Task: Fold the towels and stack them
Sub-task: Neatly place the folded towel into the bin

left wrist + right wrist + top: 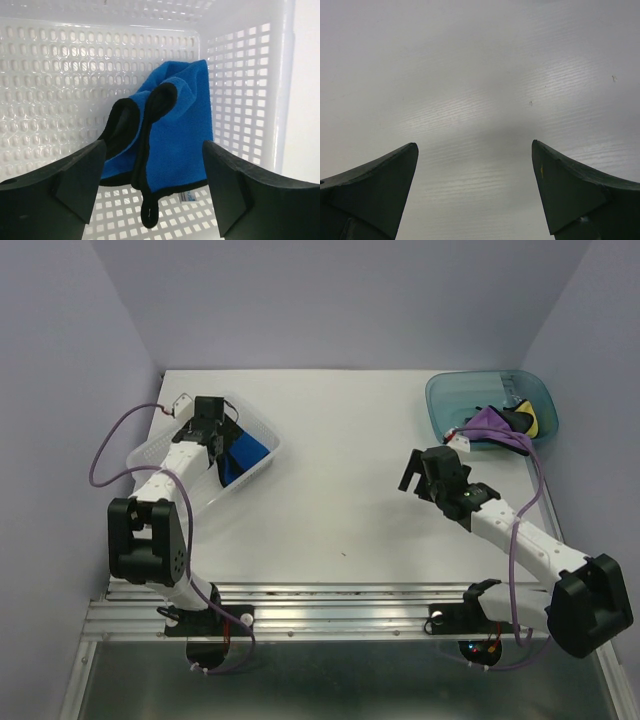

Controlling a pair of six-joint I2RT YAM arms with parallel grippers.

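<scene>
blue towel (pixel 175 135) with black edging and black reverse, in a white basket (pixel 60 75) patterned with small holes; teal tub (pixel 440 405) far right holds a purple towel (pixel 488 421) and a yellow towel (pixel 533 420).

No text, brand, number or sign could be read in any of the three views. The only candidate was a small pale tag (pixel 193 195) at the bottom hem of the blue towel (pixel 182 145), at about five o'clock from the cloth's middle in the left wrist view. It carried faint marks that were too small and blurred to make out.
</scene>
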